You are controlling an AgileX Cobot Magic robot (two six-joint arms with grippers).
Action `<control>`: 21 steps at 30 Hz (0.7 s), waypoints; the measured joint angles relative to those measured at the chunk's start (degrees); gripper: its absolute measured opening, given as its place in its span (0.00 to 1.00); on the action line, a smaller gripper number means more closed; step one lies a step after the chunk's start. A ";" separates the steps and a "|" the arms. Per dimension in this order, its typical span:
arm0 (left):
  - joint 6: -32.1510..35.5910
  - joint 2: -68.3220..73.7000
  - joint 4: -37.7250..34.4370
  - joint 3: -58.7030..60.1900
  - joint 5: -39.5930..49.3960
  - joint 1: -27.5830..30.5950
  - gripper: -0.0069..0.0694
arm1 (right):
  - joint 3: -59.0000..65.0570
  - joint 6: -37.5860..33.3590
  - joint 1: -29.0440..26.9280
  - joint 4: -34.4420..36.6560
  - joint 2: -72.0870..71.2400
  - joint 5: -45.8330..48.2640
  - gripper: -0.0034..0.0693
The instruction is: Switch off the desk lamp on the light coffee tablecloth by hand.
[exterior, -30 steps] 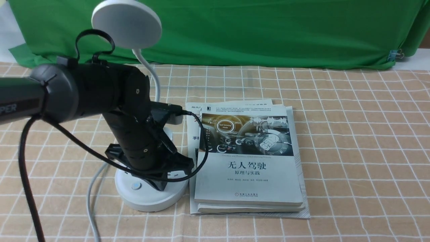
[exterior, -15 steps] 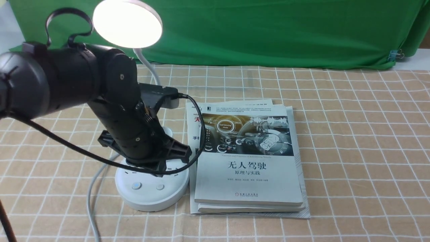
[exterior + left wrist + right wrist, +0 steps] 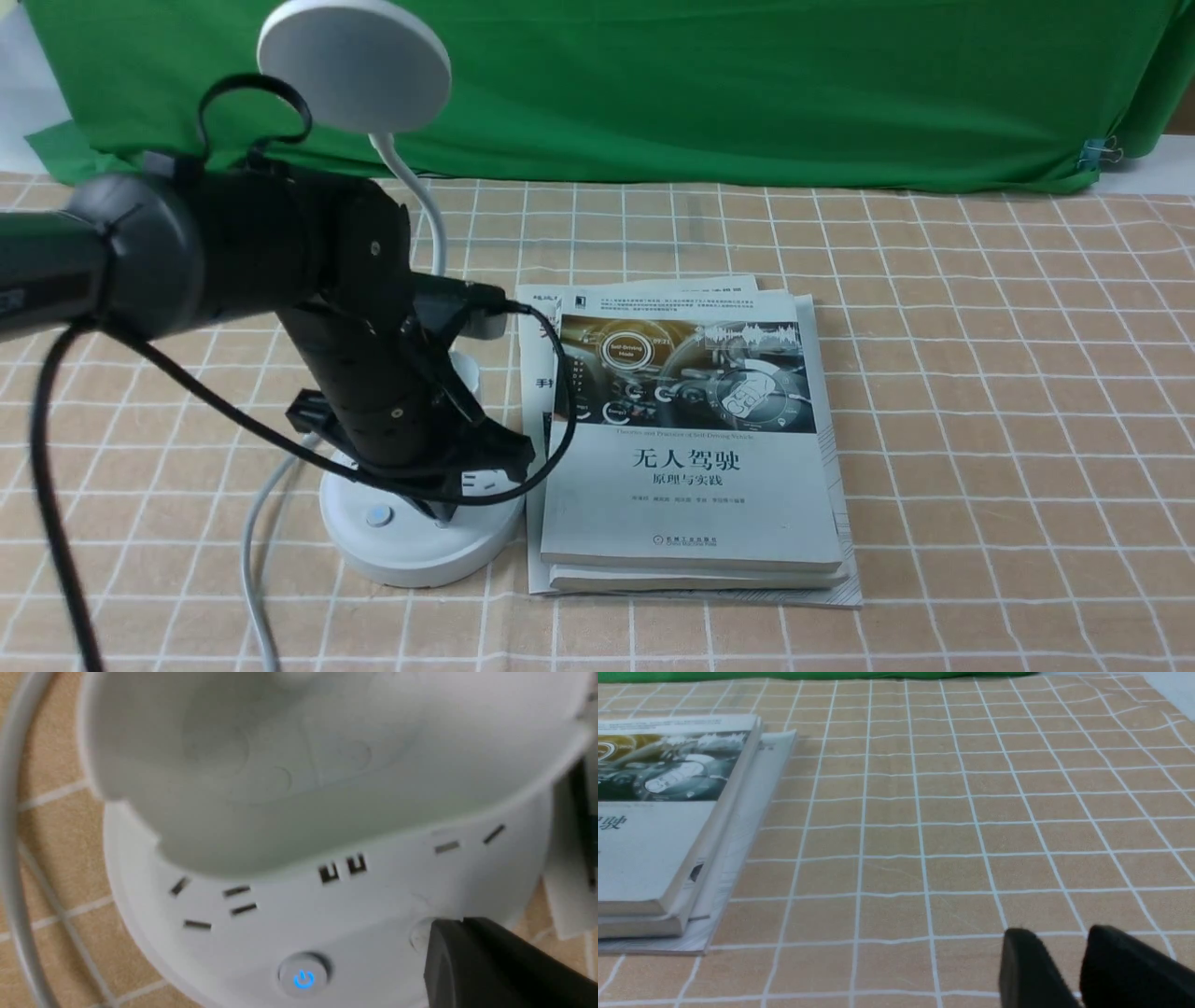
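Lowered onto the desk lamp [image 3: 420, 551], the left end effector [image 3: 443, 511], fingers pressed together, touches near five o'clock; further pushing could relight or tilt it.

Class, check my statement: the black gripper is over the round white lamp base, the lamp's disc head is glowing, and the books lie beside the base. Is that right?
Not quite: the disc head is unlit, as the front view shows. The left gripper is over the lamp base, and the books lie beside it.
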 joint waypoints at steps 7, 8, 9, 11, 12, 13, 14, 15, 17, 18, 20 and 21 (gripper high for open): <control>0.00 -16.38 -1.92 8.60 -5.17 0.00 0.08 | 0.00 0.00 0.00 0.00 0.00 0.00 0.38; 0.00 -18.39 -1.92 9.58 -6.19 0.00 0.08 | 0.00 0.00 0.00 0.00 0.00 0.00 0.38; 0.00 -23.93 -1.96 13.77 -9.25 0.00 0.08 | 0.00 0.00 0.00 0.00 0.00 0.00 0.38; 0.00 -31.06 -2.39 19.58 -13.90 0.00 0.08 | 0.00 0.00 0.00 0.00 0.00 0.00 0.38; -0.06 -33.18 -2.56 21.42 -14.95 0.00 0.08 | 0.00 0.00 0.00 0.00 0.00 0.00 0.38; -0.11 -36.72 -3.09 24.53 -17.80 0.00 0.08 | 0.00 0.00 0.00 0.00 0.00 0.00 0.38; -0.13 -40.23 -3.63 27.67 -20.76 0.00 0.08 | 0.00 0.00 0.00 0.00 0.00 0.00 0.38; -0.13 -43.68 -3.88 30.81 -23.87 0.00 0.08 | 0.00 0.00 0.00 0.00 0.00 0.00 0.38; -0.18 -50.05 -4.03 36.90 -29.95 0.00 0.08 | 0.00 0.00 0.00 0.00 0.00 0.00 0.38; -0.18 -52.88 -4.03 40.30 -33.26 0.00 0.08 | 0.00 0.00 0.00 0.00 0.00 0.00 0.38; -0.18 -57.02 -4.03 43.90 -36.59 0.00 0.08 | 0.00 0.00 0.00 0.00 0.00 0.00 0.38; -0.18 -59.40 -4.08 46.19 -38.44 0.00 0.08 | 0.00 0.00 0.00 0.00 0.00 0.00 0.38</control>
